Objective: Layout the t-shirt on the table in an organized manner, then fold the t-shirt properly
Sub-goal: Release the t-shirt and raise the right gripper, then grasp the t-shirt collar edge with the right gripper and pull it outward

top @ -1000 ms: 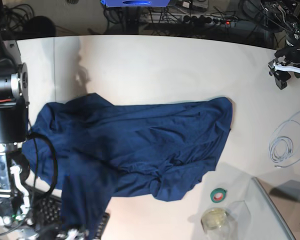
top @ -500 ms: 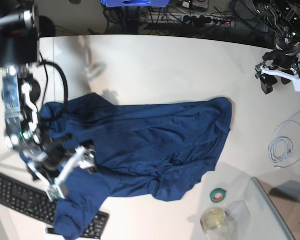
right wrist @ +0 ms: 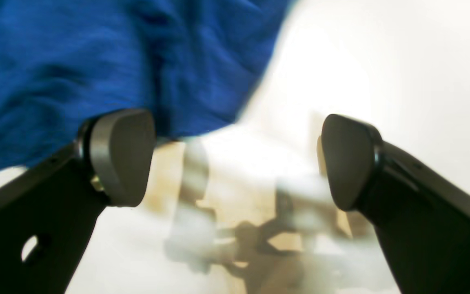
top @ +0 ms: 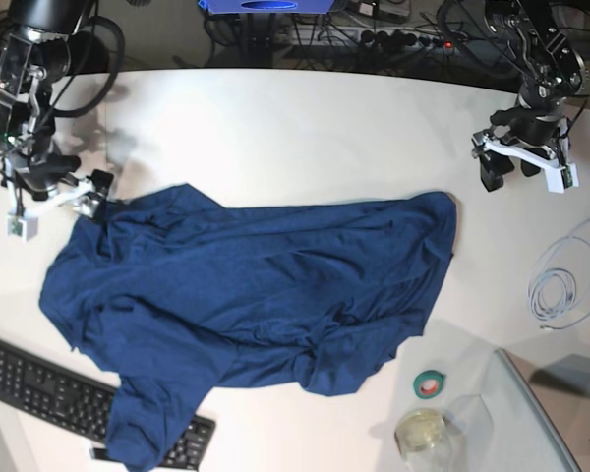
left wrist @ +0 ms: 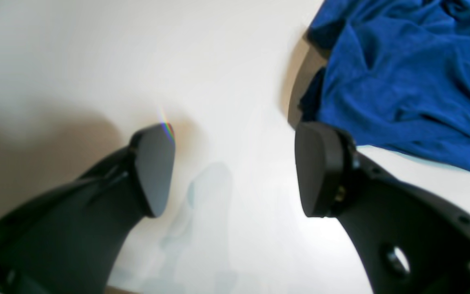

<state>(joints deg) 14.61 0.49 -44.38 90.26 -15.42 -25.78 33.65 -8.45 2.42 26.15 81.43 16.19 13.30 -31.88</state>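
The navy t-shirt lies crumpled across the white table, with one end draped over the keyboard. My right gripper hovers open at the shirt's far-left edge. In the right wrist view the right gripper holds nothing, and the t-shirt lies just beyond its left finger. My left gripper stands open over bare table, right of the shirt's far-right corner. The left wrist view shows the left gripper empty, with the t-shirt at the upper right, behind the right finger.
A black keyboard lies at the front left, partly under the shirt. A green tape roll and a glass jar sit at the front right. A coiled white cable lies at the right edge. Tangled cables run behind the table.
My right arm swung from the front-left, over the shirt, to the shirt's far-left edge, its jaws opening wider. My left gripper drifted a little left toward the shirt.
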